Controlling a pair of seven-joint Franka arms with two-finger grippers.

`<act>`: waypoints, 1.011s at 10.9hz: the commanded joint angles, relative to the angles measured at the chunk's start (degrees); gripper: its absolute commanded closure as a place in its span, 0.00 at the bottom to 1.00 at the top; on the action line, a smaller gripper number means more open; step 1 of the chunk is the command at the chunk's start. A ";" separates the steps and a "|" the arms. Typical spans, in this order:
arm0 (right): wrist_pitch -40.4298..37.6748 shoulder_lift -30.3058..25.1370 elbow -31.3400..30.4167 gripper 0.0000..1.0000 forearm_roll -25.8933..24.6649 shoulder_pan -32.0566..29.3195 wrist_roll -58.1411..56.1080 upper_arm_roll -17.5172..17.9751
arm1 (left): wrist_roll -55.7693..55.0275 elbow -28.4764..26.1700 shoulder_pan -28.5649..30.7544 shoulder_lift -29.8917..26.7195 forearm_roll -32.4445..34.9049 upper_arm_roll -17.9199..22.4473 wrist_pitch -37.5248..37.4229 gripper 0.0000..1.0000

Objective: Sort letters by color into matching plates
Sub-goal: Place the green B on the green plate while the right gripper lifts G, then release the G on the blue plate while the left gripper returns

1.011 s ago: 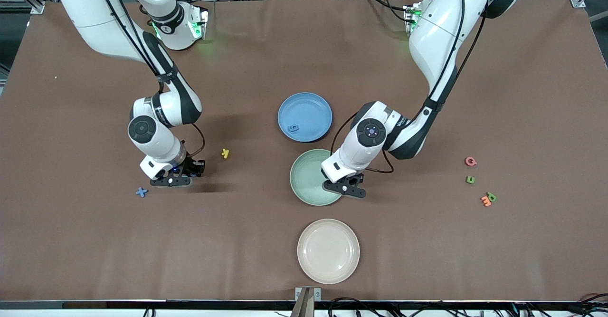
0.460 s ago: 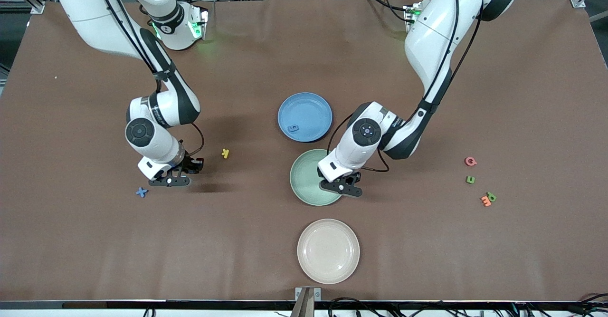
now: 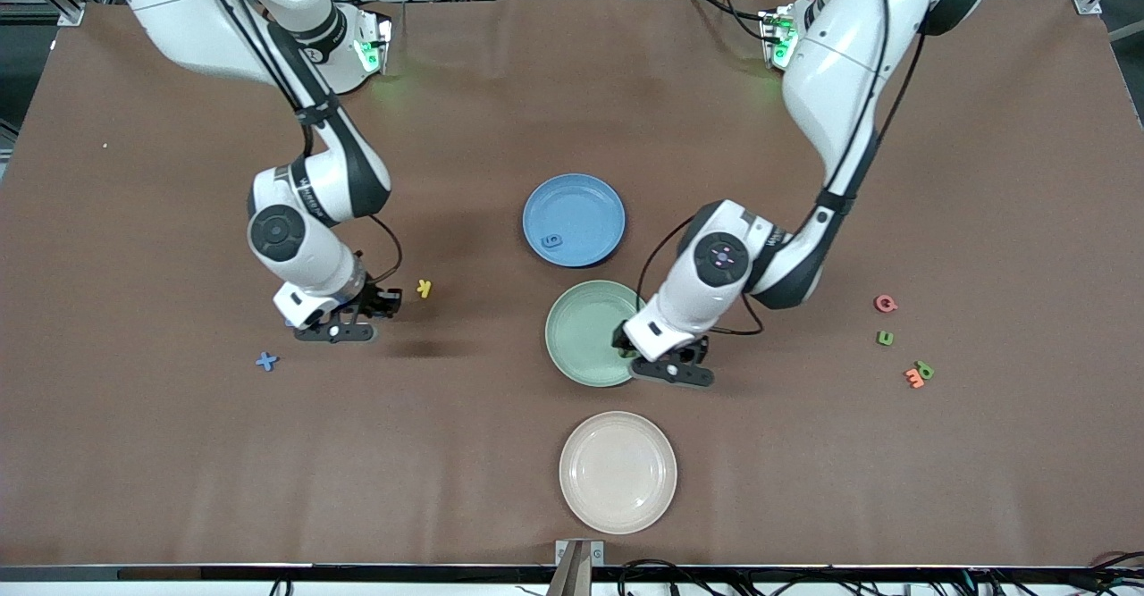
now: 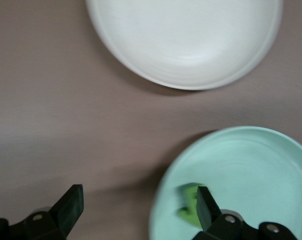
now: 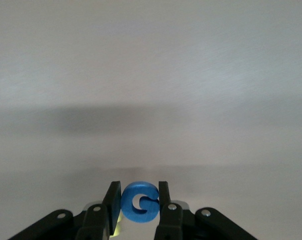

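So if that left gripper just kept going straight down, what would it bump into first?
Probably the rim of the green plate: the open left gripper straddles that edge, beside a green letter lying inside it.

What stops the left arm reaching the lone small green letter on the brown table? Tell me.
Probably nothing. The open left gripper hangs empty over the pale green plate's rim, and the small flat green letter lies on bare table toward that arm's end, apart from the pink letter.

Blue plate (image 3: 574,212), mint plate (image 3: 581,332), cream plate (image 3: 618,472), brown table (image 3: 804,471).
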 commanded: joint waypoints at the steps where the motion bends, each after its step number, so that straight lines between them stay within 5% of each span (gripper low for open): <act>1: -0.73 -1.20 0.49 0.76 0.66 3.89 8.48 3.20 | 2.92 -3.91 5.48 -7.11 1.56 -0.32 -8.82 0.00; 6: -1.17 -0.93 1.29 0.76 0.66 14.95 18.94 3.91 | 17.50 -14.89 15.32 -13.98 1.65 -0.23 -8.57 0.00; 11: -3.02 0.82 3.75 0.72 0.66 25.86 28.17 4.00 | 19.21 -18.86 21.92 -15.74 7.27 -0.32 -8.22 0.00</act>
